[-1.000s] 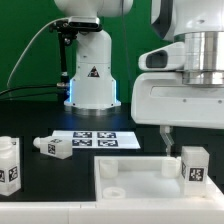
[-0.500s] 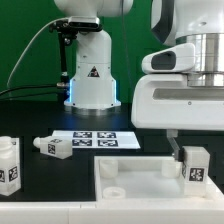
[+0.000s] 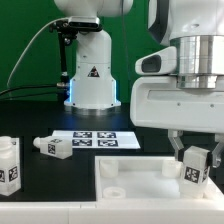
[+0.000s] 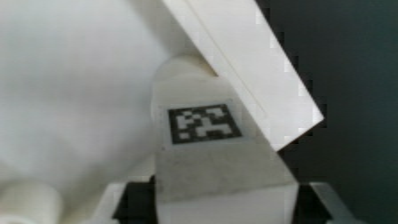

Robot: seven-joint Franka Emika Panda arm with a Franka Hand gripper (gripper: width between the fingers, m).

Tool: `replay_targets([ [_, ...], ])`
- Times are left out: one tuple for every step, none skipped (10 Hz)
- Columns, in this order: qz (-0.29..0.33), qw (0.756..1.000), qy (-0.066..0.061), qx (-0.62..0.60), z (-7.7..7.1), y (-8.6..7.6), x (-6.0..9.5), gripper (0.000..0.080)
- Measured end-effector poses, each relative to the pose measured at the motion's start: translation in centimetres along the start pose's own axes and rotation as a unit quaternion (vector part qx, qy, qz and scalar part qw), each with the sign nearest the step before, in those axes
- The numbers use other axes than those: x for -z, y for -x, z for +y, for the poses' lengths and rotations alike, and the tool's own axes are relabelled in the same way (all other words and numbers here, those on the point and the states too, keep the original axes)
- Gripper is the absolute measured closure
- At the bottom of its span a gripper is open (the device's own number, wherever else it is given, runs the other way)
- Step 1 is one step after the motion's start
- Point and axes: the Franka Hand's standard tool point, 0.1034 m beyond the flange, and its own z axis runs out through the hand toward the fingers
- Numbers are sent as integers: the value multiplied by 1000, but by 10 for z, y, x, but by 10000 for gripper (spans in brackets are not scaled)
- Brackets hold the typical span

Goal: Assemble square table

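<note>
Pincer (image 3: 195, 154) kept its height, jaws narrowed onto leg (image 3: 194, 171).

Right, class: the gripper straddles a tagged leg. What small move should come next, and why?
Probably squeeze the gripper shut on the leg: its jaws flank the leg on both sides, but firm contact isn't clear, so lifting now might drop it.

Exterior view: bright, even light from above; glare on glossy robot base (image 3: 92, 70); blue glow at its foot; black table (image 3: 25, 120) swallows shadows. Wrist view: soft throughout (tag (image 4: 205, 122) edges fuzzy); white leg (image 4: 217, 170) looks dull grey.
</note>
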Motion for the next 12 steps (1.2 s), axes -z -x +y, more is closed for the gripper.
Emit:
replay_targets([
  [-7, 997, 3, -71, 1, 0, 0, 499],
  [-17, 990, 1, -141, 3, -1, 0, 500],
  [-29, 977, -7, -211, 5, -3, -1, 500],
  [-33, 964, -8, -262, 6, -3, -1, 501],
  [-35, 954, -7, -297, 7, -3, -1, 501],
  [-38, 945, -2, -325, 5, 0, -1, 501],
  [-40, 934, 3, -355, 5, 2, -1, 502],
  [-40, 931, 3, -362, 6, 1, -1, 502],
  [-40, 936, 3, -350, 6, 1, -1, 502],
  [-39, 948, 2, -316, 5, 1, -1, 502],
  [-39, 968, -2, -246, 3, 2, 1, 330],
  [-36, 993, -11, -110, 3, 0, -1, 213],
])
